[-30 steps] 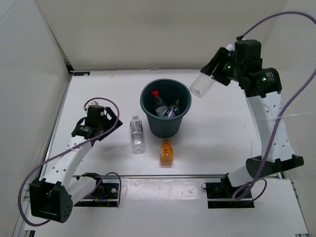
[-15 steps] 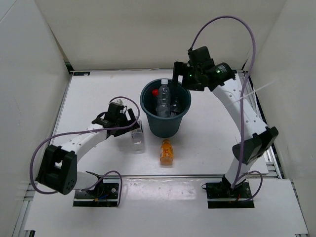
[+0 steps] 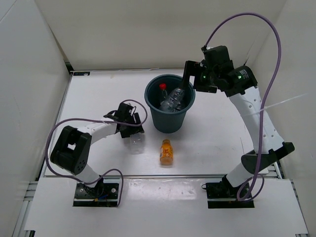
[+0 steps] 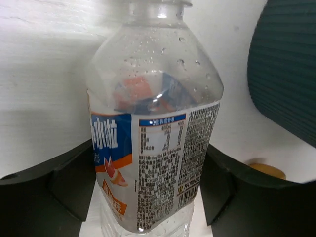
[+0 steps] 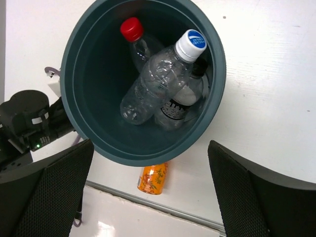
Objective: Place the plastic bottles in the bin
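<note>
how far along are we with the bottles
Done: three bottles lie in the bin, one with a red cap, and the right gripper hangs open above it. In hand: the left gripper straddles a clear bottle on the table; a firm grip cannot be confirmed. Left: that one and the orange bottle beside the bin.

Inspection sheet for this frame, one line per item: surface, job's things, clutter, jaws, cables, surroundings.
Surface: white table, no spills seen.
Job's things: teal bin upright, holding a red-capped bottle, a blue-capped clear bottle and a dark-labelled bottle; orange bottle and orange-labelled clear bottle lie on the table.
Clutter: nothing seen.
Grippers: left gripper jaws flank the orange-labelled clear bottle, grip unclear; right gripper jaws open, empty, above the bin.
Cables: left purple cable and right purple cable loop above their arms.
Surroundings: white walls on three sides.
</note>
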Tool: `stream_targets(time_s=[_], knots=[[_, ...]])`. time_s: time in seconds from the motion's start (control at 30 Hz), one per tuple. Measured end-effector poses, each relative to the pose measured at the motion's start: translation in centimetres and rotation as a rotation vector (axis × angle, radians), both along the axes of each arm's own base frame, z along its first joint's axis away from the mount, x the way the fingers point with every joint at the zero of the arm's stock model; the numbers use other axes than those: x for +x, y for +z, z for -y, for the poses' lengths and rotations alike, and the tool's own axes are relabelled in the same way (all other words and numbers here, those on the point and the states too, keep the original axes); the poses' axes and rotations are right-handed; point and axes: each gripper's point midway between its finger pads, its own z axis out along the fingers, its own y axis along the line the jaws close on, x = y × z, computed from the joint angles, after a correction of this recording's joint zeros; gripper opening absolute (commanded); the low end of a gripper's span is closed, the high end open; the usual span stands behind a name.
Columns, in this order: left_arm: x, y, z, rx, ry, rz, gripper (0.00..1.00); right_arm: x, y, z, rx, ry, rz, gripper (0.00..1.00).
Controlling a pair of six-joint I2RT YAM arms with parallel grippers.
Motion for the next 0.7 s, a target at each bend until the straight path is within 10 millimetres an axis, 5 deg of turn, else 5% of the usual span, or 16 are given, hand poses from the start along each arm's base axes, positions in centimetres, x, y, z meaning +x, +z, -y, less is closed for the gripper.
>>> stream_targets(time_s=[0.13,0.23,0.33,0.43,0.6,0.7], knots=[[-0.5,0.0,0.3,-0.022,-0.012,-0.008,0.56,0.1,-0.3,0.5,-0.007,-0.012,-0.010,1.00],[-1.2,0.7,-0.7,0.014,0.007,-0.008,0.56,0.3,-0.4,0.8,-0.008,-0.022,-0.014,1.00],[-1.0,3.6,-2.4,0.081,0.056,0.032,0.56,0.4,-1.2,1.2,-0.015,-0.031,-0.036,1.00],[2.8,11.2,-3.0,0.103,0.129,0.212,0.60,0.6,-2.1,1.8,-0.021,-0.052,-0.067,1.00],[9.3,30.8,-2.8,-0.009,0.241,0.660,0.60,0.9,-3.4,3.0,-0.010,-0.103,-0.121,1.00],[10.5,39.5,-2.0,-0.082,0.264,0.839,0.60,1.0,-4.6,3.8,0.000,-0.136,-0.165,1.00]])
